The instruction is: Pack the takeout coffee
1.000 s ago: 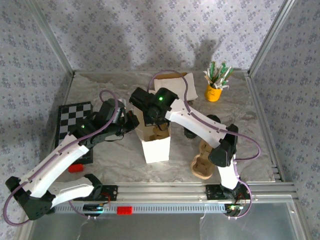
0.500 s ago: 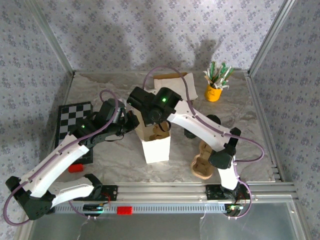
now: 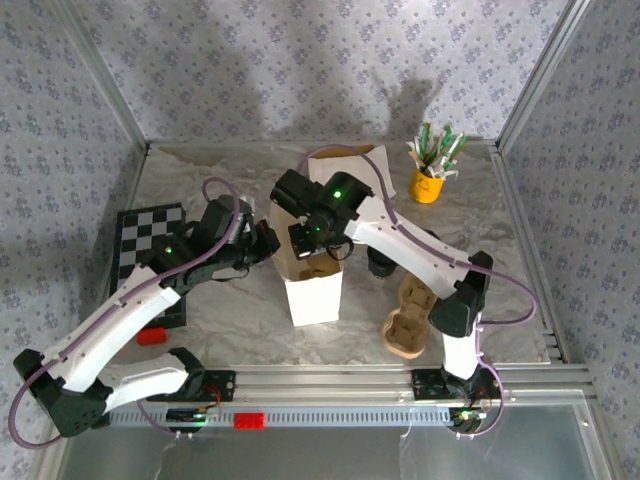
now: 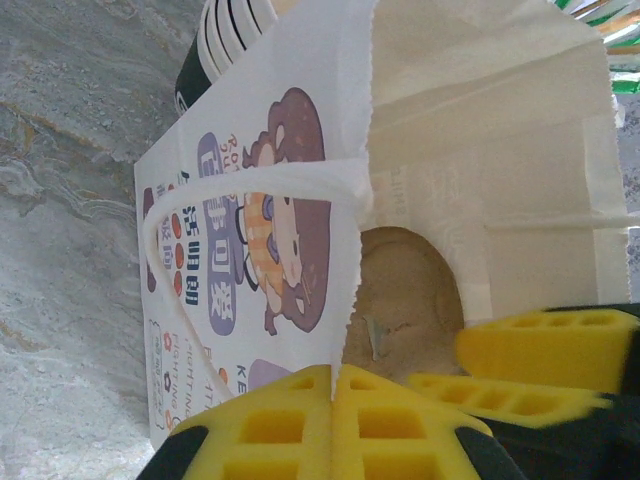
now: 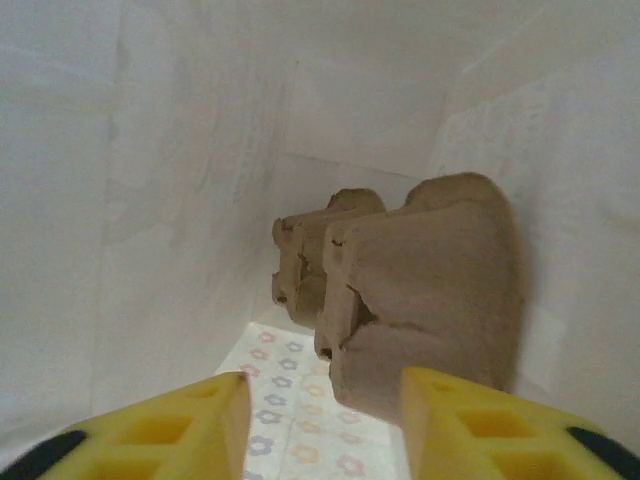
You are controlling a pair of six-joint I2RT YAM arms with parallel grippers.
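Note:
A white printed paper bag (image 3: 312,295) stands open at mid-table. My left gripper (image 4: 333,385) is shut on the bag's (image 4: 250,200) serrated top edge, at the bag's left side in the top view (image 3: 268,248). Over the bag's mouth, my right gripper (image 5: 322,400) points down inside, open with nothing between its fingers. A brown pulp cup carrier (image 5: 430,290) stands on end against the bag's inner wall (image 5: 150,200), just beyond the right finger. The carrier (image 4: 400,300) also shows through the bag's mouth. The takeout coffee is partly in view.
A second pulp carrier (image 3: 408,320) lies right of the bag, with a black lid (image 3: 383,265) behind it. A yellow cup of green-white sticks (image 3: 428,185) stands at the back right. A brown box (image 3: 345,165) sits behind the bag. A checkerboard (image 3: 148,235) and red block (image 3: 152,336) lie left.
My right gripper has opened inside the bag, and its wrist has shifted slightly right. The left gripper keeps its hold on the bag's edge.

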